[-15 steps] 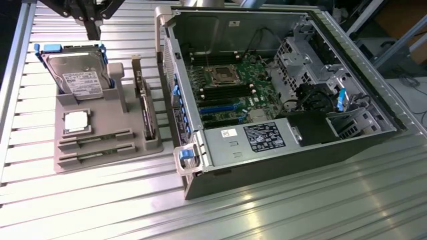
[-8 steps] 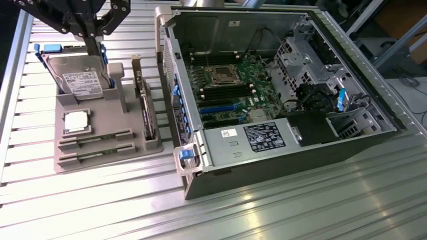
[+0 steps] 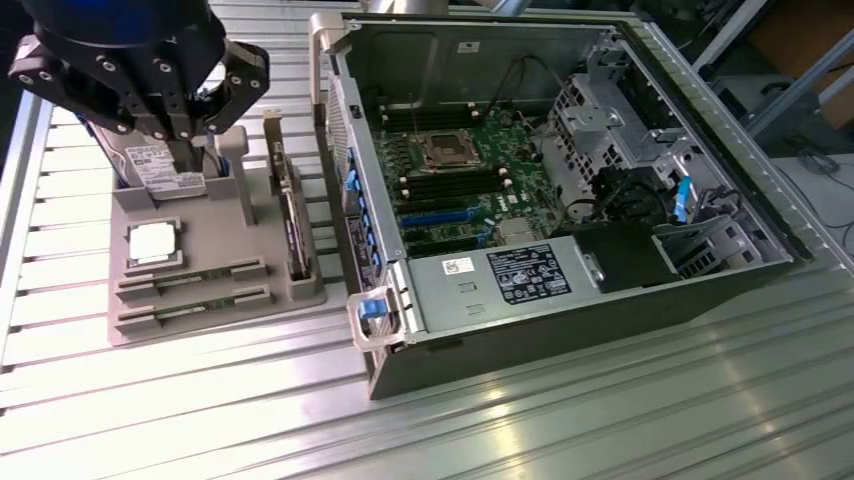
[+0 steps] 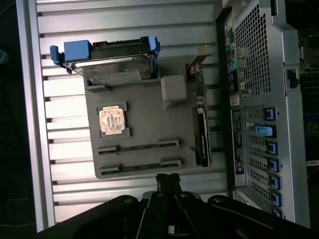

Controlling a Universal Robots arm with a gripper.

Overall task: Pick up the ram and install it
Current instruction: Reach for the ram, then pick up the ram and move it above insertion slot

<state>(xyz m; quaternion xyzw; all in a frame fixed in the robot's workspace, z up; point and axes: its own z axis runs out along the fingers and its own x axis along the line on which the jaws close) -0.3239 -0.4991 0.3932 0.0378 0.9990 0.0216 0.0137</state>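
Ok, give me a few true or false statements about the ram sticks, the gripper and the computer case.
1. Two ram sticks lie in the gray holder. True.
2. The gripper holds a ram stick. False: it is shut on nothing, over the holder.
3. The computer case lies with its side open. True.
4. The silver processor chip sits on the bare table. False: it sits in the holder.

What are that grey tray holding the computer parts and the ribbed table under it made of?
The grey tray looks like matte plastic, moulded or perhaps printed: dull, even colour, no glare. The table seems to be bare brushed aluminium: its long slats throw bright, streaky reflections.
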